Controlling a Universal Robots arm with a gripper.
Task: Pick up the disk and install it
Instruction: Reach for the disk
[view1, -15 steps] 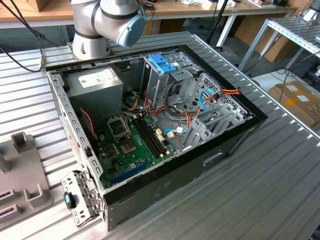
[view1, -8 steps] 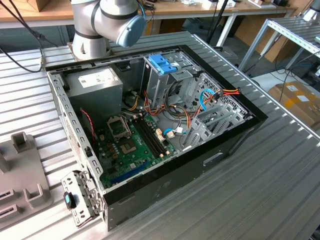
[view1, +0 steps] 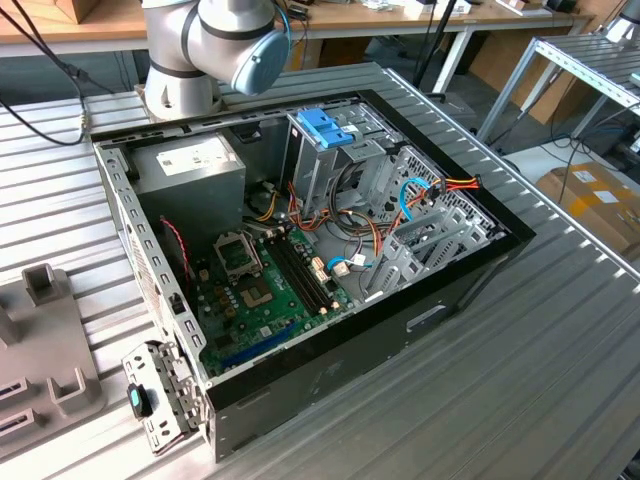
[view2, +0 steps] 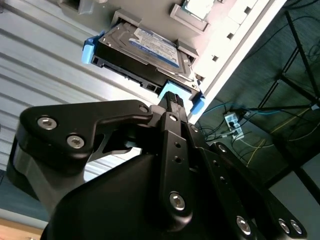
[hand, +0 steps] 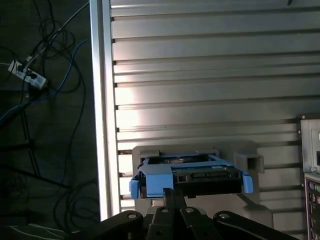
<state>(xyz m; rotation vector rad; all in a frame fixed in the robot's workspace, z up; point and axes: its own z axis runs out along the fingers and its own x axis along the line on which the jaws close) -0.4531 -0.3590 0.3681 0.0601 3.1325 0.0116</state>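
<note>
On a slatted metal table (view1: 560, 350), in the exterior view, an open computer case (view1: 450, 300) is seen with its motherboard (view1: 260, 290) exposed; the arm (view1: 215, 35) is mounted behind it.

In the second wrist view, the disk (view2: 145, 47) is seated upright in a grey holder (view2: 127, 19) on the table, and the gripper (view2: 173, 100) is held just beside its blue-railed edge. The gripper stands shut, with nothing in it.

In the first wrist view, the disk (hand: 200, 175) is seen end-on in the holder (hand: 245, 161), near the table's edge, with the gripper (hand: 172, 194) just before it.
</note>
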